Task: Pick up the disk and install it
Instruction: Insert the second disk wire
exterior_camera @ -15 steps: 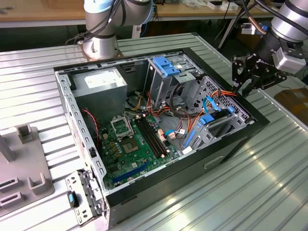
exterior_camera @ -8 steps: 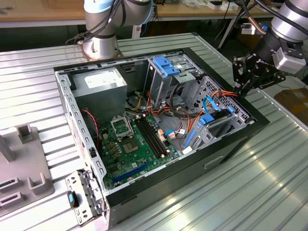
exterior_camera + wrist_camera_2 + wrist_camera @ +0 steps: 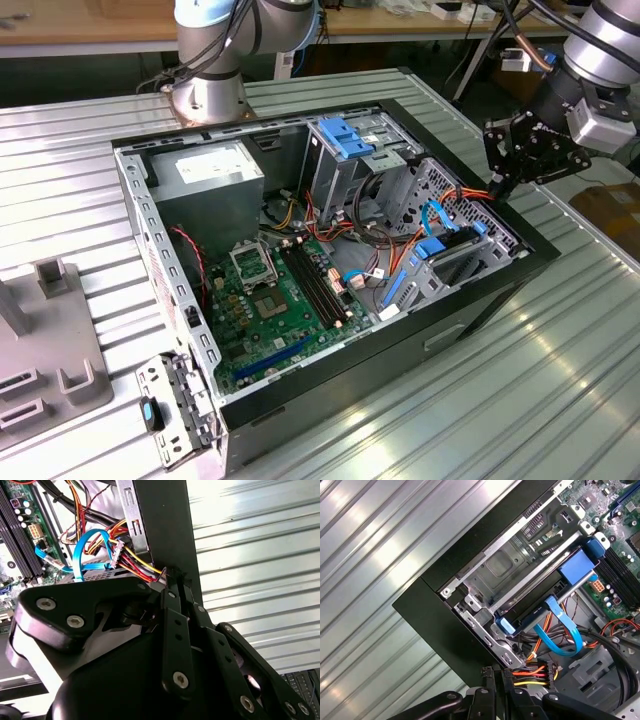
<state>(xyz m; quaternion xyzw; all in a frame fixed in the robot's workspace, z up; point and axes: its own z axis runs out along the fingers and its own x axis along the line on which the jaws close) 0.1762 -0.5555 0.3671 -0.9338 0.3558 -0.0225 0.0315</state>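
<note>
Sitting in its slot, the disk [image 3: 455, 252] lies inside the open computer case [image 3: 300, 395], on the 3 o'clock side of the case in the exterior view. Blue rails hug its edges. A blue cable [image 3: 560, 635] loops just beside it.

The gripper [image 3: 497, 185] hangs at about 1 o'clock from the disk, over the rim of the case. In both wrist views its fingers [image 3: 487, 680] look nearly pressed together, with wires held between them. A bunch of red and yellow wires [image 3: 530, 672] is gripped at the tips.

I think the put-it-in step is nearly done, since the disk looks already in place. Any next move calls for care, because the wires are in the gripper.

I count one disk, one gripper, one case, all on one metal surface [image 3: 560, 400].
</note>
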